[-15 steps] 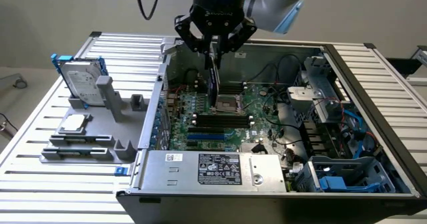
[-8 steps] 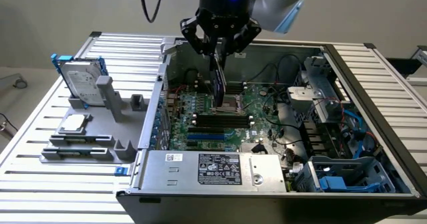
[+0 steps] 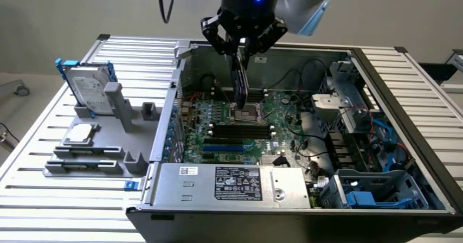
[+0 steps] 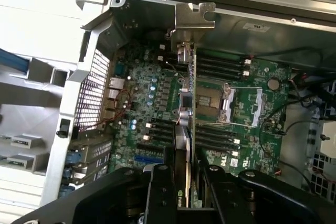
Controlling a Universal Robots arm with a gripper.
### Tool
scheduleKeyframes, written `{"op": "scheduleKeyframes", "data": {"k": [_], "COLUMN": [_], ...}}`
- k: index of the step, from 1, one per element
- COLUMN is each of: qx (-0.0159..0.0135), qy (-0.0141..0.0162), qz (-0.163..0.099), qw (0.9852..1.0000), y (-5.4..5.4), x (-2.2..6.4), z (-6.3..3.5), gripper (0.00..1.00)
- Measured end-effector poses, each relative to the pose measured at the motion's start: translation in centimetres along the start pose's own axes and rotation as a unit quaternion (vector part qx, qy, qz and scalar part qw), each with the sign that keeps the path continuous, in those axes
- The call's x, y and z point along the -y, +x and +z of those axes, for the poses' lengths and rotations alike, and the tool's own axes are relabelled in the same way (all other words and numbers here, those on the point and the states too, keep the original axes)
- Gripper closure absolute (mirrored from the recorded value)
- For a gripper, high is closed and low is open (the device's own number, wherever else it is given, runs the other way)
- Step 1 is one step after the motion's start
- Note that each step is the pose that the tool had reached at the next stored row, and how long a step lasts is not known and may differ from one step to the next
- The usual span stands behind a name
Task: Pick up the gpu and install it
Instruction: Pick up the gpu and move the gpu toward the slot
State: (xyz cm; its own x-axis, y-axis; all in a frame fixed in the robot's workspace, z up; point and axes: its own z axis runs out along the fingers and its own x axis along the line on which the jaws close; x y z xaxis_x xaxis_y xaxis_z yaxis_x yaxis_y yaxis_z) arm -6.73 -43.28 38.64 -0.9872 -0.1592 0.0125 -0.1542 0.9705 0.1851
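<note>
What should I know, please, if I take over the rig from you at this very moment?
Gripper: fingers shut on the graphics card.
Card: held on edge, hanging inside the open computer case over the motherboard, close to the processor socket. Its silver bracket points toward the case's far wall.
Done: card picked up and brought over the board.
Left: it is not seated in any slot yet. Whether its lower edge touches the board cannot be told.

1 gpu (image 3: 242,84), 1 hard drive (image 3: 90,90), 1 pc case (image 3: 289,226), 1 grey holder (image 3: 120,106), 1 gripper (image 3: 241,52).
</note>
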Motion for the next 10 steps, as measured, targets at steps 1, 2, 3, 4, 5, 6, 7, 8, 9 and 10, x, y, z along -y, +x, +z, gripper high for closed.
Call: {"op": "scheduleKeyframes", "data": {"k": [1, 2, 3, 4, 5, 6, 7, 8, 9, 10], "qx": [0.0001, 0.0002, 0.0003, 0.0003, 0.0004, 0.0008, 0.0001, 0.0002, 0.0002, 0.0002], "qy": [-0.0005, -0.0009, -0.0011, -0.0011, -0.0010, -0.0011, -0.0014, -0.0021, -0.0021, -0.0021], "qz": [0.000, 0.000, 0.001, 0.001, 0.001, 0.003, 0.004, 0.004, 0.004, 0.004], "qw": [1.0000, 1.0000, 1.0000, 1.0000, 1.0000, 1.0000, 1.0000, 1.0000, 1.0000, 1.0000], "y": [-0.2, -0.5, -0.8, -1.1, -1.3, -1.3, -1.3, -1.3, -1.3, -1.3], "x": [0.04, 0.08, 0.13, 0.17, 0.21, 0.22, 0.23, 0.23, 0.23, 0.23], "z": [-0.01, -0.02, -0.03, -0.05, -0.06, -0.06, -0.08, -0.08, -0.08, -0.08], "gripper": [0.74, 0.74, 0.74, 0.74, 0.74, 0.74, 0.74, 0.74, 0.74, 0.74]}}
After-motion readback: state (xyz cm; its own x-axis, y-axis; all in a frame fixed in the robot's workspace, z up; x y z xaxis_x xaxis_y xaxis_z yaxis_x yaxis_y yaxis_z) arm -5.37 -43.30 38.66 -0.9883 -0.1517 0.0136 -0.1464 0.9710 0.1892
